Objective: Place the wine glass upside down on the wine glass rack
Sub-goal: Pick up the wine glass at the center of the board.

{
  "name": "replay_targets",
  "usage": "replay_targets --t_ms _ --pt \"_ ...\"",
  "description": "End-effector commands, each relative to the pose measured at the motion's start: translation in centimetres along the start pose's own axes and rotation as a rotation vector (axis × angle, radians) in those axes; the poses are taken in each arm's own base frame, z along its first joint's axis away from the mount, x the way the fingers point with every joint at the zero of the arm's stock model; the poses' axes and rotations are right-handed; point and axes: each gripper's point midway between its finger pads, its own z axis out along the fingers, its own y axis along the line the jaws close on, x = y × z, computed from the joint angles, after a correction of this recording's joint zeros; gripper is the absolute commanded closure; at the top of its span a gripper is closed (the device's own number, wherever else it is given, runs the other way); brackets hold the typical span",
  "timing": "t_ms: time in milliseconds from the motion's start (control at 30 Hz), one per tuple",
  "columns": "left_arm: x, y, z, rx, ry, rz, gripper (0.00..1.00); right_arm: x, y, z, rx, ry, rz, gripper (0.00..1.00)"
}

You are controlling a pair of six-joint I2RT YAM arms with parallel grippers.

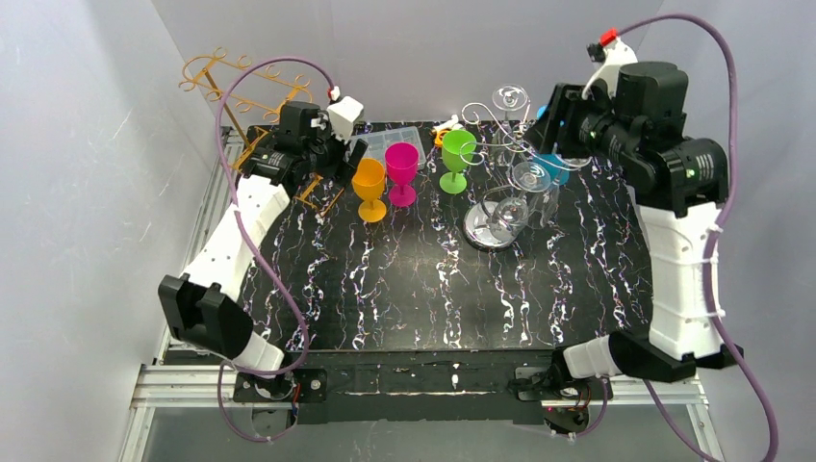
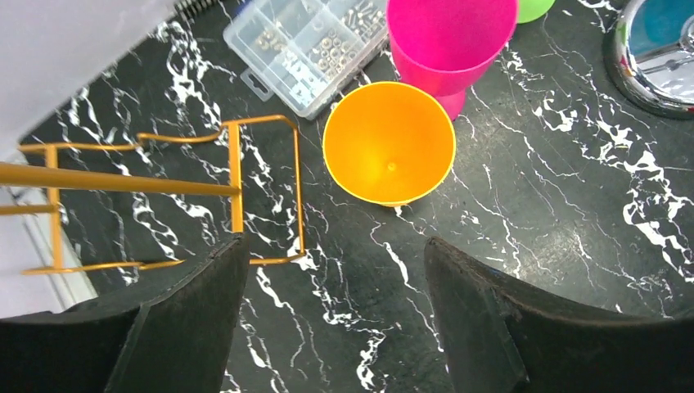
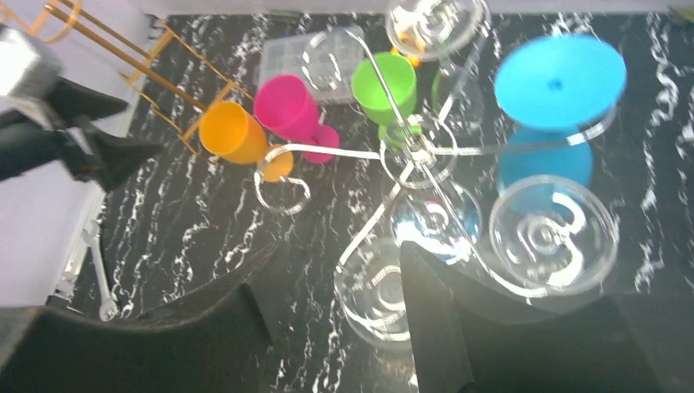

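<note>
R pincer (image 3: 331, 274) spread, empty; L pincer (image 2: 335, 246) spread by orange glass (image 2: 389, 143). Blue glass (image 3: 561, 82) hangs upside down on wire rack (image 3: 344, 150), foot up.

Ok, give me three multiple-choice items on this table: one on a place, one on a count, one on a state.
1. The orange glass stands: A) beside the pink glass B) alone at the near edge C) alone at the far right.
2. Coloured glasses standing upright on the table: A) one B) five C) three.
3. The blue glass is: A) lying on its side B) hanging upside down on the silver rack C) standing upright.
Key: 1 A, the two stand side by side; 2 C, orange, pink and the green glass; 3 B, its foot faces up in the rack's wire.
</note>
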Motion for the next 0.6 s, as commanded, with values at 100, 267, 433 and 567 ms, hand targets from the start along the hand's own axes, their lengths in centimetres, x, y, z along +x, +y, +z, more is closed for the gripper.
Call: replay_targets --t_ms 100,267,433,567 --pt "1.6 -0.4 2.3 0.026 0.069 -0.189 0.23 -4.2 5.4 0.8 -0.205 -0.093 0.002 0.33" --pt "2.1 -0.5 4.2 0.031 0.108 -0.23 0.24 -2.8 10.0 2.4 -0.258 -0.061 -0.046 0.28" --pt "3.4 -0.2 5.7 0.01 0.147 -0.261 0.24 -2.8 12.6 2.4 -0.295 -0.081 -0.07 0.27" --pt "4.0 -0.4 6.6 0.015 0.159 -0.289 0.26 -2.2 14.3 2.4 -0.373 -0.087 -0.06 0.27"
